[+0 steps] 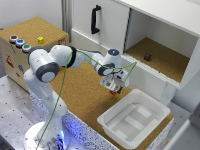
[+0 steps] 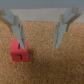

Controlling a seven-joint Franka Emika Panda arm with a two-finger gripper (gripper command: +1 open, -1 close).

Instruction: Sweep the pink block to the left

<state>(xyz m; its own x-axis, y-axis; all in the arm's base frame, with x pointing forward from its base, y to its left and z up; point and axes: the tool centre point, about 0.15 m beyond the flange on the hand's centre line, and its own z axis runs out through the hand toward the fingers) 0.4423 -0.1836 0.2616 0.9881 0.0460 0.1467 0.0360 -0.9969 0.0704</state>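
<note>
The pink block [image 2: 19, 50] is a tiny reddish-pink cube lying on the cork surface [image 2: 45, 67]. In the wrist view one fingertip [image 2: 23, 44] stands right at the block's edge, and the block lies outside the gap, beside that finger. My gripper [image 2: 41, 45] is open and empty, with its fingers pointing down to the cork. In the exterior view the gripper [image 1: 116, 86] hangs low over the cork table, and the pink block [image 1: 114, 92] shows just under it, partly hidden by the fingers.
A white plastic bin [image 1: 134, 117] sits just in front of the gripper on the exterior view's right. A white cabinet [image 1: 150, 30] stands behind, with a dark purple block [image 1: 147, 57] on its open shelf. A yellow block [image 1: 40, 40] and coloured buttons [image 1: 19, 43] sit on a cork-topped box.
</note>
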